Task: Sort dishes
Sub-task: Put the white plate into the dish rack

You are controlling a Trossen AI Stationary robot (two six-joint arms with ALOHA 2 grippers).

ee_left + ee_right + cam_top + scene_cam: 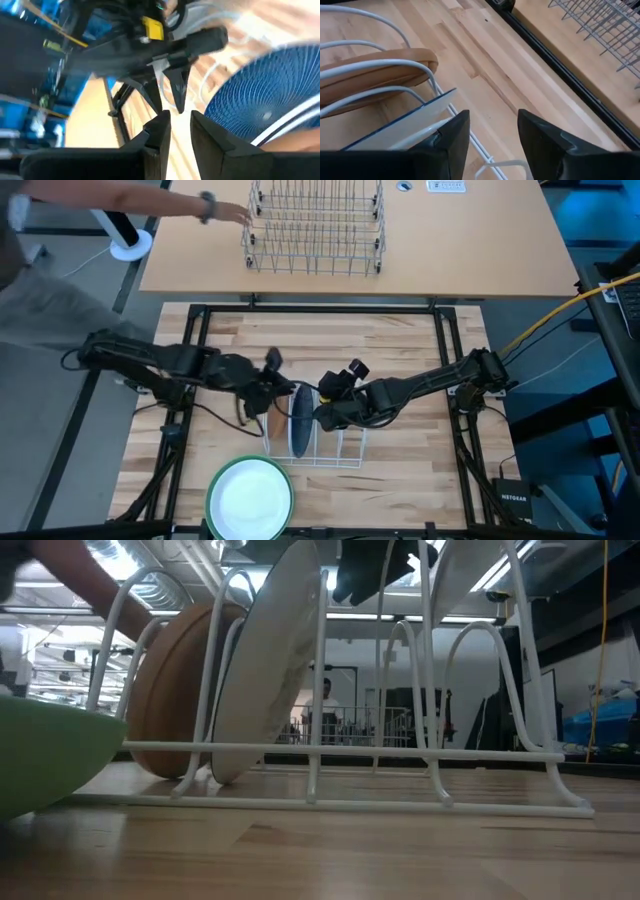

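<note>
The white wire rack (340, 450) stands mid-table. The tan-brown plate (277, 420) and the dark blue plate (298, 420) stand on edge in its slots, leaning on the wires; in the low view the tan-brown plate (170, 690) sits behind the blue plate's pale underside (265, 670). The white plate (250, 498) lies in the green plate (214, 480) near the table's near edge. My right gripper (322, 415) is open over the rack, one finger (455, 142) beside the blue plate's rim (415, 112). My left gripper (181, 131) is open and empty, above the rack's back left part. My right gripper is open, with one finger in front of the blue plate's upper rim (427, 107), coming from above and the table's right. Whether that finger touches the rim, I cannot tell. The plate stands in the rack on its lower edge.
A grey wire basket (315, 230) sits on the far table. A person's arm and hand (230, 212) reach toward it from the left. A black frame (320, 308) borders the work table. The rack's right slots (470, 700) hold nothing.
</note>
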